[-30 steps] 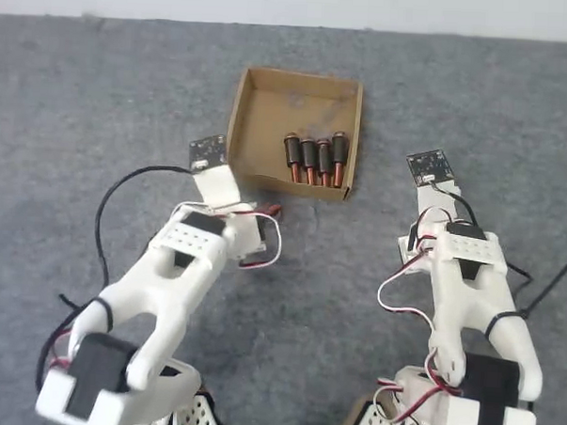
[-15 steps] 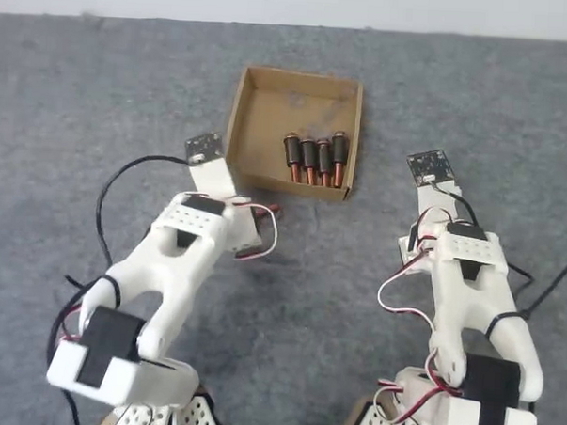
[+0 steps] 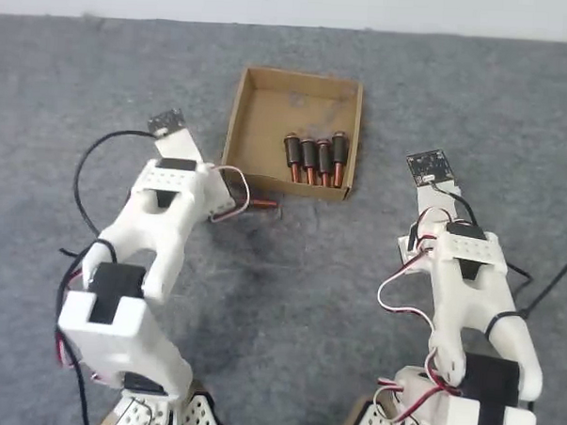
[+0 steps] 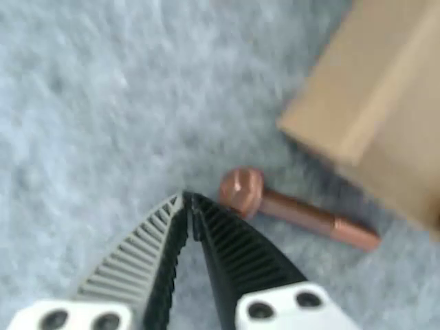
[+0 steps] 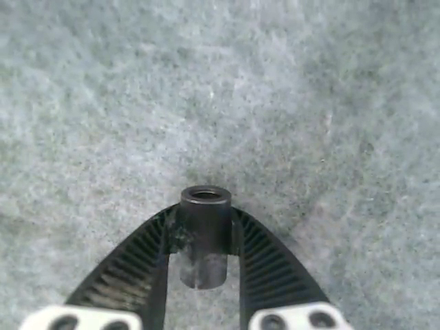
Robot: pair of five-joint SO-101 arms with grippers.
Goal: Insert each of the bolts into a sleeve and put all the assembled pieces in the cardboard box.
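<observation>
In the high view the box (image 3: 234, 126) sits at the far middle of the desk (image 3: 101, 73). 4 assembled pieces (image 3: 315, 159) lie side by side against its near wall, so most of the task looks done. 1 bolt (image 3: 264, 204) lies on the desk just outside that wall, beside the left arm (image 3: 161, 226); the right arm (image 3: 465, 267) stands well apart on the other side. In the left wrist view the left gripper (image 4: 189, 201) is closed on nothing, its tips just beside the head of the bolt, which lies flat near the box corner. It would need to open before taking the bolt. In the right wrist view the right gripper (image 5: 204, 218) clamps a black sleeve (image 5: 204, 237). The sleeve's open end is clear of the fingers, likely so the bolt can be fed in.
</observation>
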